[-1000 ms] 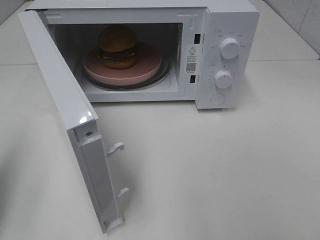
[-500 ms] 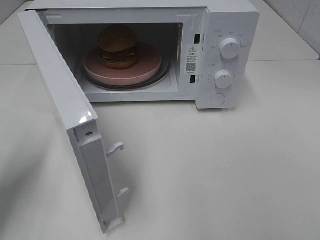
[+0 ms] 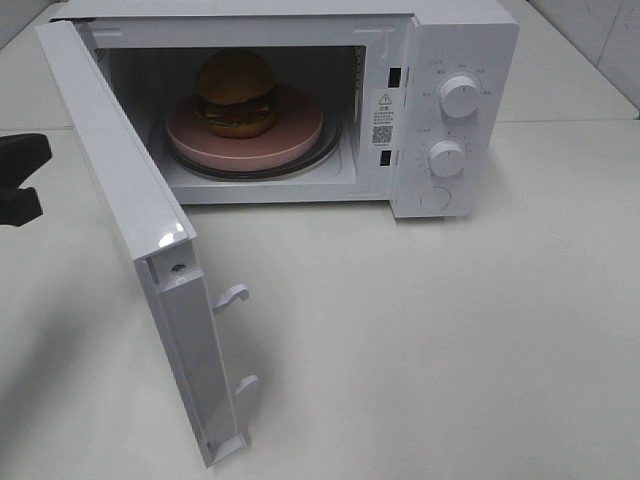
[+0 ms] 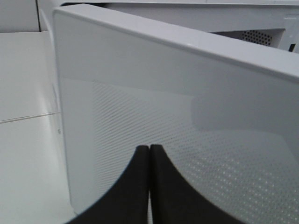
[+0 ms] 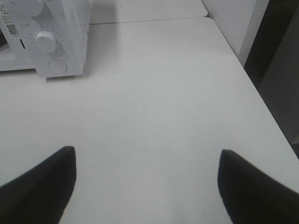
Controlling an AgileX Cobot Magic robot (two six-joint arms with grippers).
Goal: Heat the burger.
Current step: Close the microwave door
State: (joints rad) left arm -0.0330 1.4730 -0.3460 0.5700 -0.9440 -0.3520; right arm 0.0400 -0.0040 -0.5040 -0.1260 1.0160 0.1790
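The burger sits on the pink plate inside the open microwave, upper centre of the high frame. It looks light and squashy, so I'd push the stiff door instead. My left pincer is closed, facing the door's outer side; my right pincer gapes wide, empty.

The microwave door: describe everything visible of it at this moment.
The microwave door is white and glossy, plastic by the look. It is hinged on the left of the microwave, swung wide open and standing upright. Its free edge carries two hook latches. Its outer face shows a fine dotted window pattern. The shut left hand points at that face from close by; contact cannot be confirmed.
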